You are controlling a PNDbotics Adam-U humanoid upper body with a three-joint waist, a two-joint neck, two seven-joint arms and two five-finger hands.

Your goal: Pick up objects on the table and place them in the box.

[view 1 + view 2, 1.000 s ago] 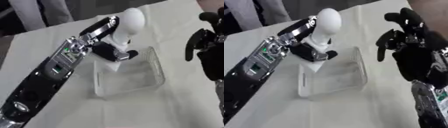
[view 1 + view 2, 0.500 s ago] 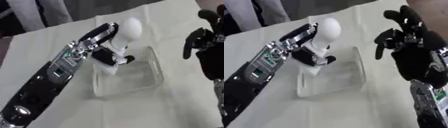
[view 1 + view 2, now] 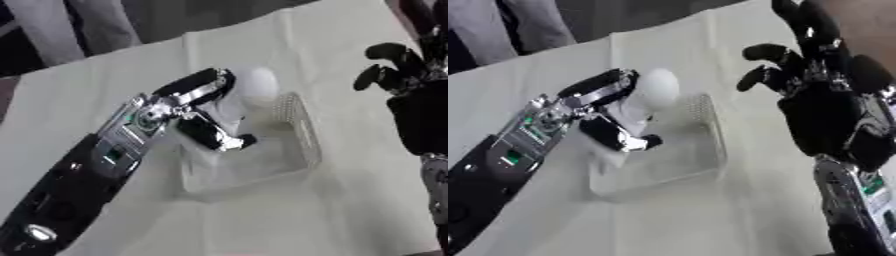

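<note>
We saw a table [image 3: 350, 210] draped in a pale, creased cloth [image 3: 667, 220]. A clear plastic box [image 3: 297, 150] sat directly on the cloth near the middle, its long sides roughly parallel to the table's far edge.

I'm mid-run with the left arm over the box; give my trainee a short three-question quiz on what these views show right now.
1. True or false: the robot's left hand has its fingers curled round the white rounded object.
2. Multiple choice: where is that object relative to the clear plastic box? A) lying on the cloth far from it; B) held over its far end; C) under the right hand.
3. Fill in: the robot's right hand hangs at the view's right side, holding ____.

Key: 1 true. 2 B. 3 nothing; it is raised beside the box, away from the white object, and its fingers look relaxed.
</note>
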